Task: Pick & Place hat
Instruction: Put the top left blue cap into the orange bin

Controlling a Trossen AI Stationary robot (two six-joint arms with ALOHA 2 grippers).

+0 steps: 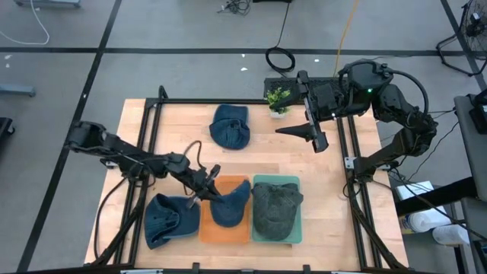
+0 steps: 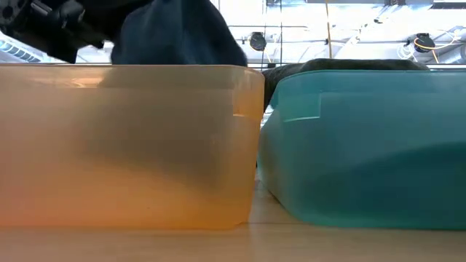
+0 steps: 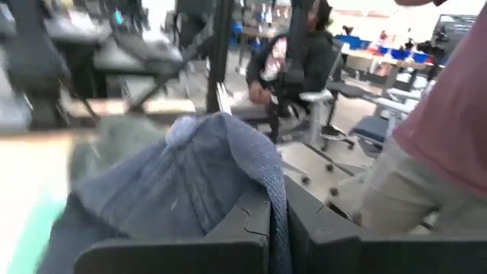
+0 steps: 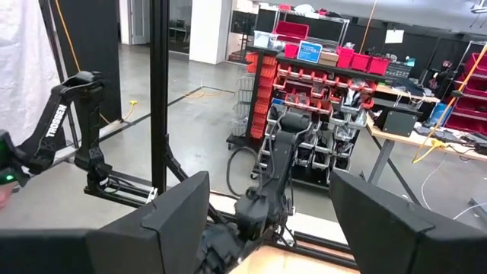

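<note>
A blue hat (image 1: 230,205) hangs over the orange bin (image 1: 225,230), with my left gripper (image 1: 207,193) shut on it. In the low view this hat (image 2: 175,36) shows above the orange bin's rim (image 2: 131,69). A dark grey hat (image 1: 275,210) lies in the teal bin (image 1: 295,232) beside it. Two more blue hats rest on the table: one (image 1: 230,125) at the far middle, one (image 1: 170,218) left of the orange bin. My right gripper (image 1: 310,134) stands open, raised over the table's far right, holding nothing. My left gripper pinches a thin edge of the blue hat (image 3: 278,224) between its two fingers. The fingers (image 3: 183,255) lie about level and come from the table's left. The hat's crown (image 3: 167,183) bulges out beyond the fingers, over the orange bin. Whether its underside touches the bin I cannot tell.
A small green plant (image 1: 278,99) stands at the table's far edge. Black frame rails (image 1: 148,129) run along both sides of the table. Beyond the table a person (image 3: 293,57) sits on a chair and another (image 3: 449,122) stands close.
</note>
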